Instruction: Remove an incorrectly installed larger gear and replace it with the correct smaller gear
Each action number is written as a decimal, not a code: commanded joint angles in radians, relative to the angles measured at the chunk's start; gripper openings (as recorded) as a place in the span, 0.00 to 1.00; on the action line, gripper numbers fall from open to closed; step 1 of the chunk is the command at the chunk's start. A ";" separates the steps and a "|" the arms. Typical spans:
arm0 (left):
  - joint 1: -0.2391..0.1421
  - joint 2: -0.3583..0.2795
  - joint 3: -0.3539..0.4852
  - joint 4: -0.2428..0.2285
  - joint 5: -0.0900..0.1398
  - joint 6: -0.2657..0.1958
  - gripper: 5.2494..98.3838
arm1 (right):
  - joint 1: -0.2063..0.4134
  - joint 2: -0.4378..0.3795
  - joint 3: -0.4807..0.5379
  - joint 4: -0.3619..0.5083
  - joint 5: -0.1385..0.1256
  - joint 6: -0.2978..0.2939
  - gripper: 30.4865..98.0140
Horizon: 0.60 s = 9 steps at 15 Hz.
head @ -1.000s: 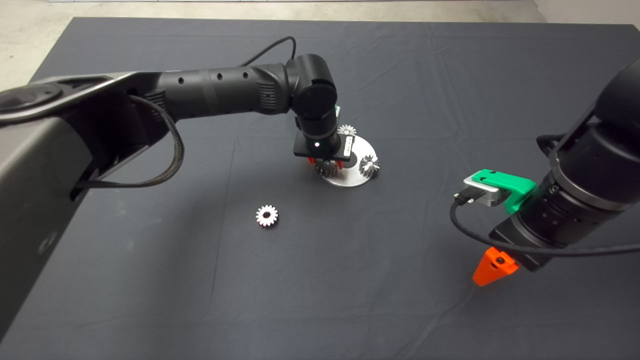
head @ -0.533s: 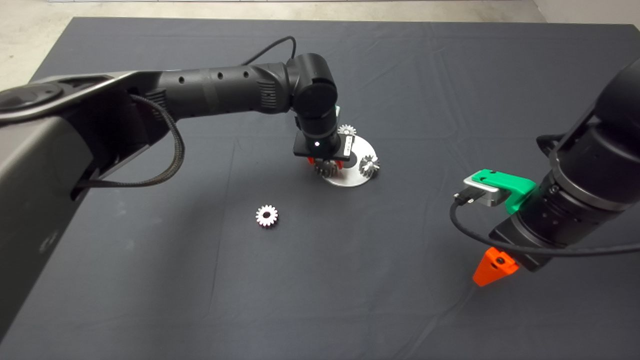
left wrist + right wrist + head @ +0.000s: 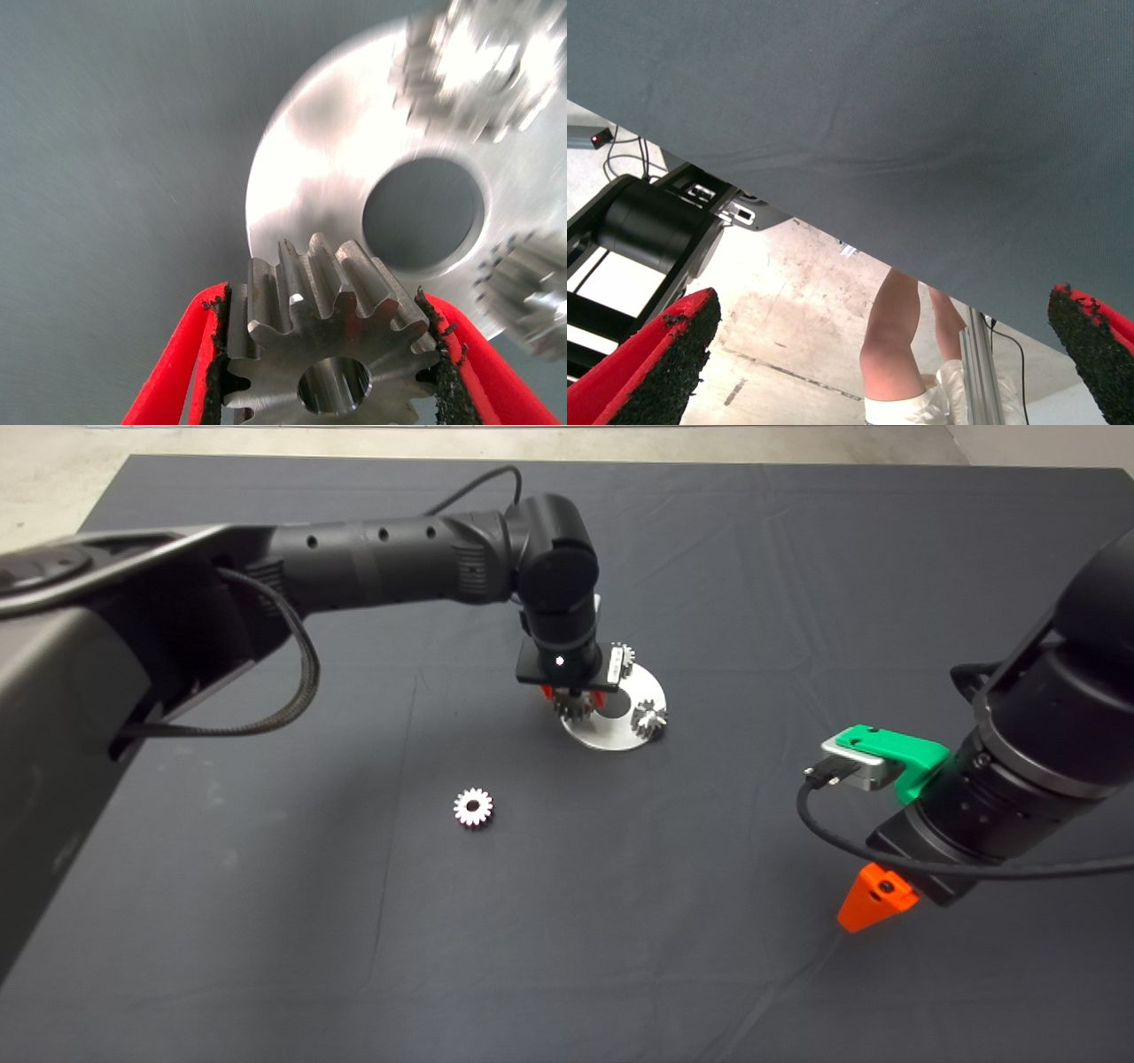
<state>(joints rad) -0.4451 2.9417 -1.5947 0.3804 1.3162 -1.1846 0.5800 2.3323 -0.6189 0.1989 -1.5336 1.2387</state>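
My left gripper (image 3: 574, 703) hangs over the near-left rim of a round silver plate (image 3: 611, 737) and is shut on the larger gear (image 3: 576, 710). In the left wrist view the dull grey larger gear (image 3: 328, 341) sits clamped between the two red fingers (image 3: 182, 354), above the plate (image 3: 310, 150) and beside its round centre hole. The smaller gear (image 3: 473, 808) lies flat on the mat, to the near left of the plate. My right gripper (image 3: 873, 899) waits at the right edge, open and empty (image 3: 873, 367).
Two other small gears (image 3: 649, 717) (image 3: 624, 657) stand on the plate's right and far rim. Past the mat's edge, the right wrist view shows a person's leg (image 3: 895, 310) and a black cylinder on a frame (image 3: 651, 230).
The left arm has risen and drawn slightly back with the larger gear in its grip. The plate and its two gears have shifted a little.
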 commanded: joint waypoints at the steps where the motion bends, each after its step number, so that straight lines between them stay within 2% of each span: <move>1: -0.053 0.003 0.009 -0.014 -0.002 -0.013 0.42 | 0.028 -0.003 0.007 0.010 -0.105 -0.003 1.00; 3: -0.081 0.003 0.025 -0.053 -0.002 -0.018 0.42 | 0.028 -0.003 0.006 0.010 -0.105 -0.004 1.00; 4: -0.086 0.001 0.050 -0.058 0.008 -0.033 0.42 | 0.028 -0.004 0.007 0.010 -0.105 -0.002 1.00; 5: -0.087 0.001 0.071 -0.058 0.040 -0.045 0.42 | 0.028 -0.004 0.007 0.010 -0.105 -0.002 1.00; 7: -0.087 0.001 0.099 -0.058 0.163 -0.092 0.42 | 0.028 -0.004 0.010 0.010 -0.105 -0.002 1.00; 8: -0.087 0.001 0.113 -0.058 0.208 -0.098 0.42 | 0.028 -0.003 0.010 0.010 -0.105 -0.002 1.00; 9: -0.086 -0.003 0.116 -0.057 0.218 -0.099 0.42 | 0.028 -0.003 0.009 0.009 -0.105 -0.002 1.00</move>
<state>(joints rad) -0.5036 2.9423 -1.5355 0.3385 1.3928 -1.2441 0.5800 2.3323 -0.6181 0.1989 -1.5336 1.2387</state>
